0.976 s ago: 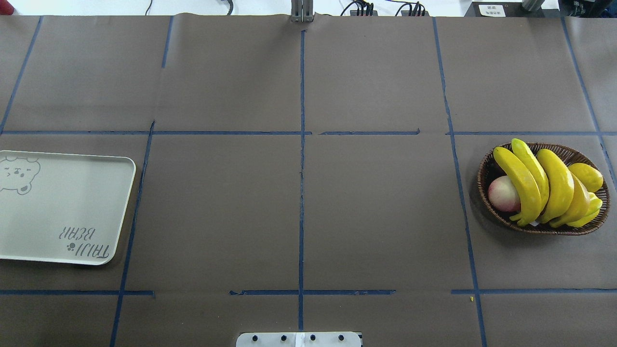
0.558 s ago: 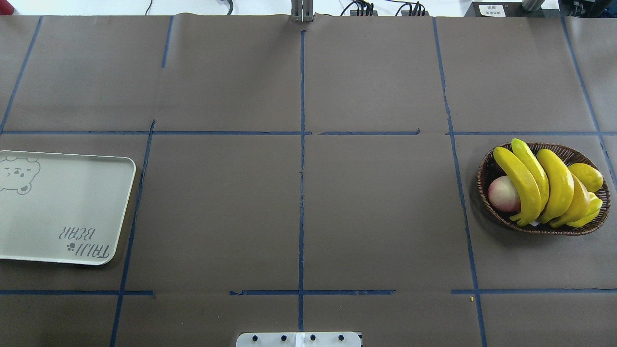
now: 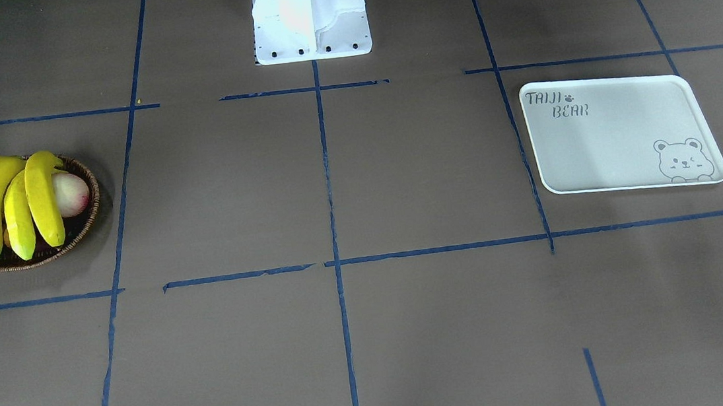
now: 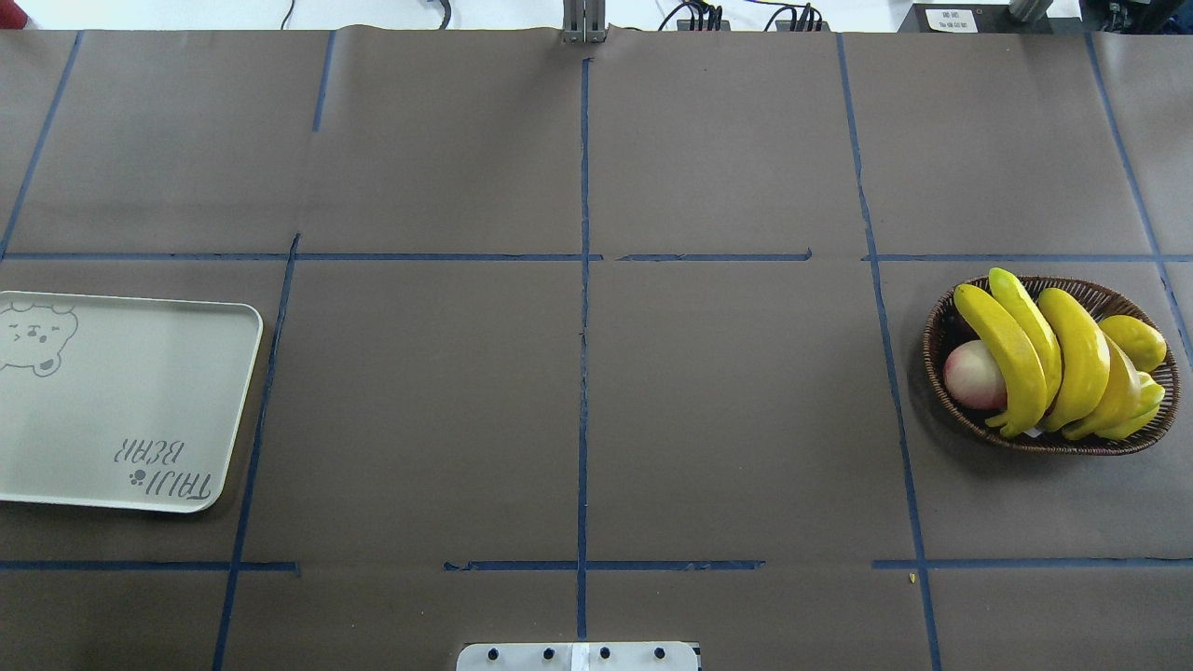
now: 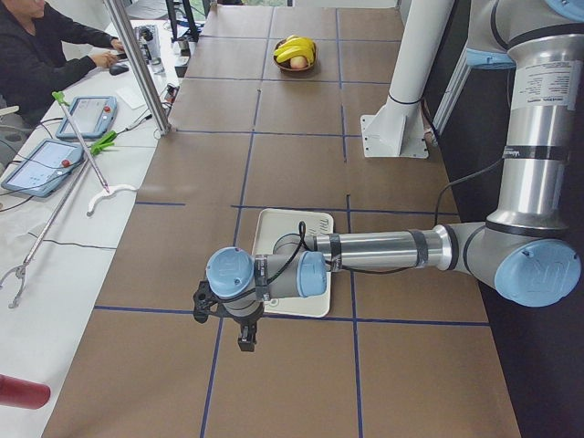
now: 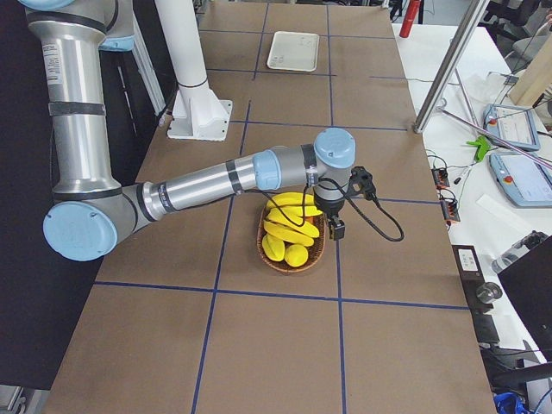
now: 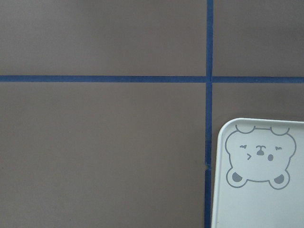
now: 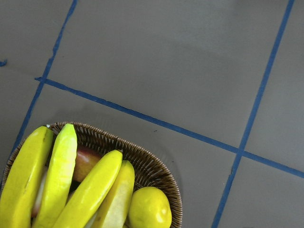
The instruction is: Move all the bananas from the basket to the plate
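task fruit: you've got four long, curved, glossy yellow bananas (image 4: 1025, 359) piled side by side across the basket at the right end of the table.
container: shallow oval brown woven wicker basket (image 4: 939, 326). It also holds a round pink-white fruit (image 4: 972, 375) at its left side and plump yellow-green fruits (image 4: 1137, 341) at its right.
target: flat white rectangular plate (image 4: 140, 391) with a bear drawing and "TAIJI BEAR" print, at the left end, well apart from the basket.
left arm: left gripper (image 5: 245, 330) hangs over the table just beside the plate's bear corner. You only see it from the side, so I cannot tell how the jaws stand.
right arm: right gripper (image 6: 336, 226) hangs by the basket's far rim. Side view only, so I cannot tell the jaws either.
surface: brown paper-covered table (image 4: 727, 419) with a blue tape grid.
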Tool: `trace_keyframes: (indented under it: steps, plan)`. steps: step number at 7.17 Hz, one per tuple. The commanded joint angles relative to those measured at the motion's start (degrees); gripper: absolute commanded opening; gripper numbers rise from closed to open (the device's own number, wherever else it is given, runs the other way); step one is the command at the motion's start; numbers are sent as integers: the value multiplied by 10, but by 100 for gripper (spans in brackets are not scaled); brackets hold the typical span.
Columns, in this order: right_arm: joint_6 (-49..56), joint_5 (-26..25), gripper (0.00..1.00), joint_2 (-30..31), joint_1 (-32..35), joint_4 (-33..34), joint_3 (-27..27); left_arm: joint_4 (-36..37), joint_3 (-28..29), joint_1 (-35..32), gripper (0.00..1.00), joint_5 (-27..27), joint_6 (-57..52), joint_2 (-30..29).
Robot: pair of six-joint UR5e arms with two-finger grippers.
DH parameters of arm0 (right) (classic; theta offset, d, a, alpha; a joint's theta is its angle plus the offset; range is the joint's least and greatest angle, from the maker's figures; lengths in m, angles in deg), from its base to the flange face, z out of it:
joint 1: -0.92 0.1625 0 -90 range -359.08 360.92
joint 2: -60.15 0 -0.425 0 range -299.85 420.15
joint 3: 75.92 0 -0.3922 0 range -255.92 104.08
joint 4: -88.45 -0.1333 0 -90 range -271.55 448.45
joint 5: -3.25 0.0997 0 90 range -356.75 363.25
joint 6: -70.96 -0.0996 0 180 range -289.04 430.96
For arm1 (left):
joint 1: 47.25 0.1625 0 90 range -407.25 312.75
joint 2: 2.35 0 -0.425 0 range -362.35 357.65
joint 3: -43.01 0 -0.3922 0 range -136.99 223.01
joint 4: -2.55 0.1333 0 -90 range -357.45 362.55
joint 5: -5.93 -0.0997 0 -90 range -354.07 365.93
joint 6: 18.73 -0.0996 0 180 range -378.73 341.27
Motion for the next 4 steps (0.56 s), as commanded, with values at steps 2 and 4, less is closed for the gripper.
trace_keyframes:
  steps: [2,4]
  plan:
    - [-205,-50,100,-4,-104,-17,-86,1,2,1,100,2,2,-5]
    - [-345,-86,100,9,-178,-102,-109,-12,3,0,100,5,2,-6]
